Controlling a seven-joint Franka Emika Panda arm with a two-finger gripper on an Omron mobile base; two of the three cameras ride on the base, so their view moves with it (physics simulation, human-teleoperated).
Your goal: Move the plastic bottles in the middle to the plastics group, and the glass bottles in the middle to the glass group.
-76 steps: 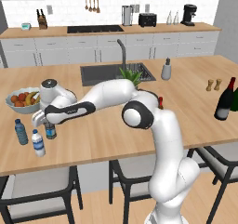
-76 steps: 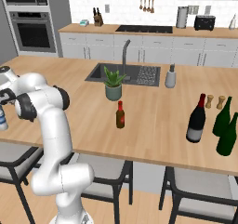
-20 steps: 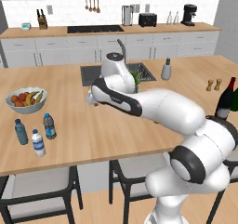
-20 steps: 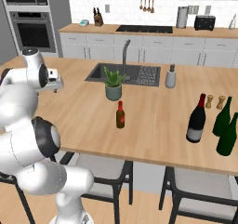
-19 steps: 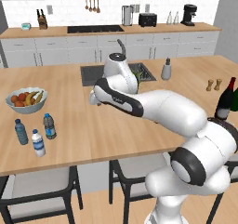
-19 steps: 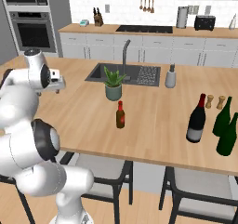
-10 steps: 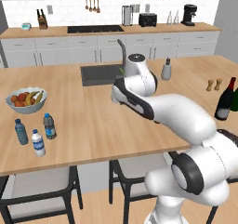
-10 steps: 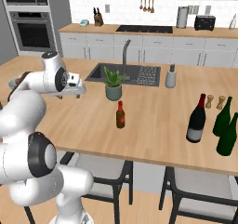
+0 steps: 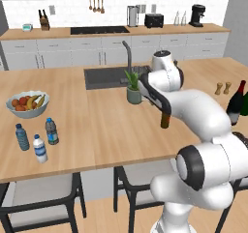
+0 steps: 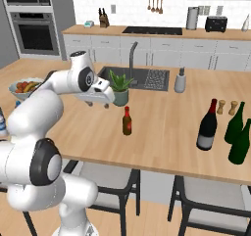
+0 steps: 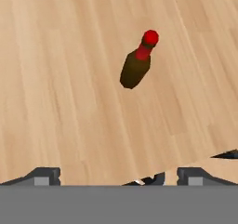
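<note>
Three water bottles (image 9: 38, 140) beside fruit bowl (image 9: 27, 104).

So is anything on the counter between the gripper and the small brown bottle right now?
Nothing visible. In the hand view the small brown bottle stands alone on bare wooden counter ahead of the gripper. The potted plant sits off to the side.

Wooden island counter (image 9: 97, 130), sink (image 10: 147, 78), stools (image 9: 43, 198) below; white cabinets (image 9: 72, 53), wall oven (image 10: 32, 32).
</note>
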